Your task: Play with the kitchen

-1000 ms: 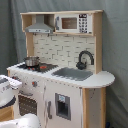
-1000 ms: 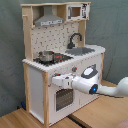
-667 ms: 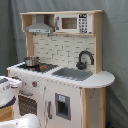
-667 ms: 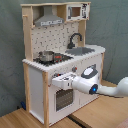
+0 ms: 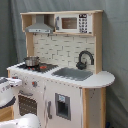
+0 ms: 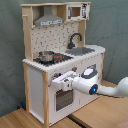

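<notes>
Toy kitchen (image 5: pixel 60 75) (image 6: pixel 60 60) upright before grey curtain (image 5: pixel 115 50), on wood floor (image 6: pixel 30 120) in the second exterior view. Hood (image 6: pixel 48 21) and microwave (image 6: pixel 75 11) along top of kitchen. White arm (image 6: pixel 107 89) reaching across kitchen front, level with knobs above oven door (image 6: pixel 62 100). Grey sink (image 5: pixel 74 73) set in countertop, black faucet (image 5: pixel 85 59) behind it. Small pot (image 5: pixel 32 61) (image 6: pixel 46 56) on kitchen stove. Gripper (image 6: pixel 59 81) against kitchen front panel; finger spread cannot be told.
</notes>
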Robot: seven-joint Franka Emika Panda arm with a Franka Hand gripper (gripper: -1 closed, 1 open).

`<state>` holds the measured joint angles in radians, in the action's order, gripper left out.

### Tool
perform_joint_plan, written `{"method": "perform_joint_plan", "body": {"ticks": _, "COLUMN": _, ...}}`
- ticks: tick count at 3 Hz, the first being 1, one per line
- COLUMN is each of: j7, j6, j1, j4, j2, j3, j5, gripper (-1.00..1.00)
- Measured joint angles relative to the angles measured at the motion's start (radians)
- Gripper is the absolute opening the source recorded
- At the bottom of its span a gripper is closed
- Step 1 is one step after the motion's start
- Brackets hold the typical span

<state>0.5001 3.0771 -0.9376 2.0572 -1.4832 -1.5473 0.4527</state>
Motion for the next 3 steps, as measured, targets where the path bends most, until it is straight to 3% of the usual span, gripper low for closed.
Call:
{"method": "perform_joint_plan", "body": {"ticks": 1, "j7": 0.0, "j6": -0.001, "j1": 0.001, "j4": 0.0, "j2": 0.0, "j3": -0.001, "j5": 0.0, "gripper": 1.0}}
{"method": "perform_joint_plan", "body": {"ticks": 2, "j7": -0.01, "j6": -0.075, "j1": 0.065, "j4": 0.02, "j2": 0.025, "j3": 0.001, "j5": -0.006, "gripper": 1.0}}
{"method": "perform_joint_plan", "body": {"ticks": 3, "j7": -0.071, "j6": -0.107, "j1": 0.138, "j4": 0.067, "j2": 0.025, "j3": -0.013, "j5": -0.007, "gripper": 1.0}}
